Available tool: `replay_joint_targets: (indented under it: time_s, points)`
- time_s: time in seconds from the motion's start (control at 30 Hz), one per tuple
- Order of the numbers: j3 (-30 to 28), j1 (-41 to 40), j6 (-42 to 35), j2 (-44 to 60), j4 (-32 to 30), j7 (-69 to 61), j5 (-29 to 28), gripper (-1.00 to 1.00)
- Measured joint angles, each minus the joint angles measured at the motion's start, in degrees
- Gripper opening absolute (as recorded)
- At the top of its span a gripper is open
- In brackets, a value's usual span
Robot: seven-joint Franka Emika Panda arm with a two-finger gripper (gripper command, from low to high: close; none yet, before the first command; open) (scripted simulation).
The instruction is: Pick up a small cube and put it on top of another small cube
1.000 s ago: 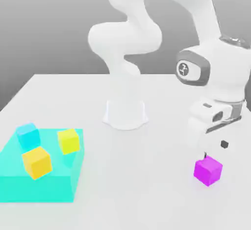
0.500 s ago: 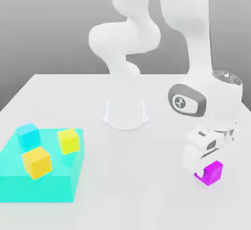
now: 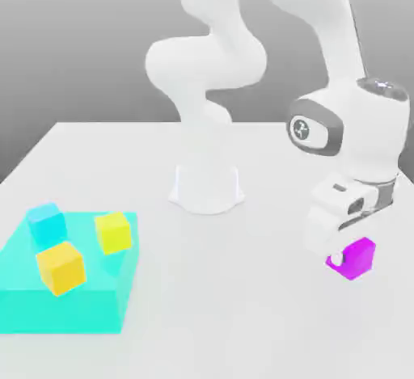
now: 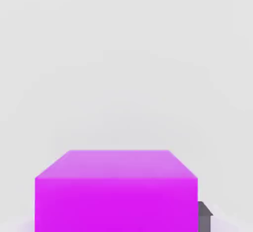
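Tray (image 3: 48, 309): cyan, at the exterior view's left on the white table (image 3: 226, 321); it holds a cyan cube (image 3: 46, 223) at the back, an orange cube (image 3: 61, 267) in front and a yellow cube (image 3: 113, 232) to their right.
Base (image 3: 207, 187): my arm's white pedestal, mid-table behind.
Pincer (image 3: 346, 250): mine, at the exterior view's right, clamped on the purple cube (image 3: 353, 258).
Purple cube: between my fingers, well apart from the tray; one dark fingertip (image 4: 204, 215) shows beside it in the hand view.
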Motion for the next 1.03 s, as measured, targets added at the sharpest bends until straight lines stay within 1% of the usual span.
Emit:
replay_joint_targets:
  time_s: [0.2,0.37,0.5,0.57,0.67,0.7,0.9,0.97,1.03]
  points:
    - [-8.04,-15.21,-9.19,-4.38,4.29,14.19,-0.12,-1.00]
    - [-13.94,-26.59,-16.74,-8.73,7.92,24.47,2.61,-1.00]
    - [-19.03,-32.91,-22.18,-12.27,10.50,31.44,5.54,-1.00]
    - [-21.11,-35.09,-21.82,-11.77,10.87,33.89,6.55,-1.00]
    - [-21.54,-36.04,-15.69,-7.19,9.38,34.43,7.08,-1.00]
    - [-21.56,-36.12,-14.53,-6.33,9.08,34.44,7.15,1.00]
    - [-21.55,-36.12,-13.98,-5.90,8.93,34.50,7.11,1.00]
    - [-21.57,-36.13,-16.68,-7.86,9.65,34.68,6.89,1.00]
    - [-21.54,-36.15,-21.09,-11.09,10.81,34.81,6.73,1.00]
